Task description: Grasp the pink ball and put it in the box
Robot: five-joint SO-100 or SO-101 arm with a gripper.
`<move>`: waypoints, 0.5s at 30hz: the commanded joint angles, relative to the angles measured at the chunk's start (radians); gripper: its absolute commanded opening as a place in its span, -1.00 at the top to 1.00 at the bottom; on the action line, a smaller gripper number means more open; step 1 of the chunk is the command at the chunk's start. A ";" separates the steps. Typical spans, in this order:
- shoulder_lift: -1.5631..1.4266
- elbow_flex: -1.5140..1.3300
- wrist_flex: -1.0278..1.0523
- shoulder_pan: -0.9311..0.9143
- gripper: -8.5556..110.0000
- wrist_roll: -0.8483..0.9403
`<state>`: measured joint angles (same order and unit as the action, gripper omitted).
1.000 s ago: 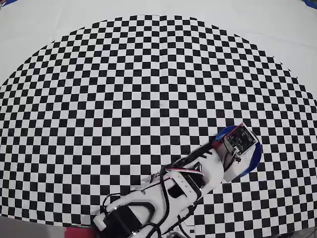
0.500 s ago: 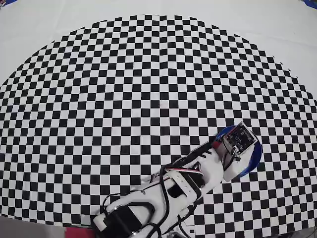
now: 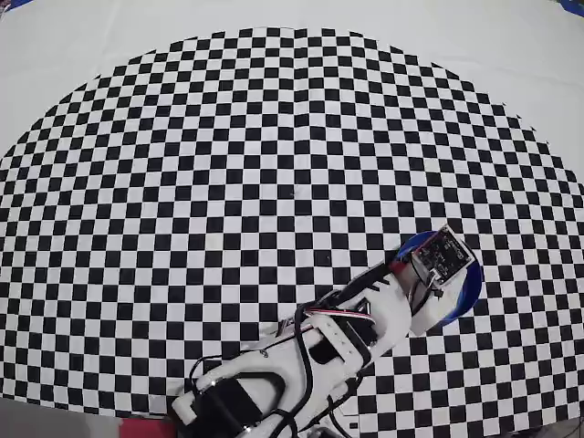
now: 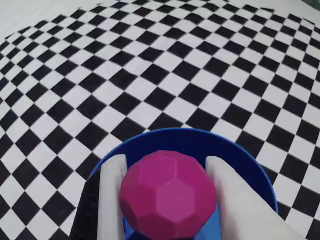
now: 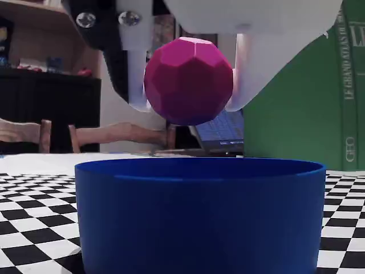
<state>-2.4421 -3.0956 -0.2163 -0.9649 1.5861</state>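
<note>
**Operator:** Checkered cloth (image 3: 228, 182) fills the overhead frame. Where does everything sit on it?

**Technician:** Arm (image 3: 301, 360) enters from the bottom centre of the overhead view and reaches toward the lower right. Box (image 5: 199, 211), a round blue tub with an open top, fills the lower half of the fixed view. Gripper (image 5: 188, 80) hangs above it, at upper centre. Ball (image 5: 188, 80) is clear of the rim, over the opening.

**Operator:** Jaw state?

**Technician:** Pinching the ball. One white finger (image 4: 112, 200) presses each side, as the wrist view shows at bottom centre.

**Operator:** Handling notes for the ball (image 4: 167, 195)?

**Technician:** Faceted, matte, pink shell. It looks rigid and probably light; no dent shows under the fingers. Flat facets on opposite sides at the widest girth give the surest hold. Off-centre contact on a facet edge could let it twist out.
</note>
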 commanded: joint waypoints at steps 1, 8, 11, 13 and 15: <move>0.020 -0.008 0.003 -0.011 0.85 -0.006; 0.029 -0.008 0.003 -0.011 0.85 -0.006; 0.034 -0.008 0.003 -0.011 0.85 -0.006; 0.037 -0.008 0.003 -0.011 0.85 -0.006; 0.038 -0.008 0.003 -0.011 0.85 -0.006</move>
<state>-2.4145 -3.0956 -0.2148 -0.9649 1.5861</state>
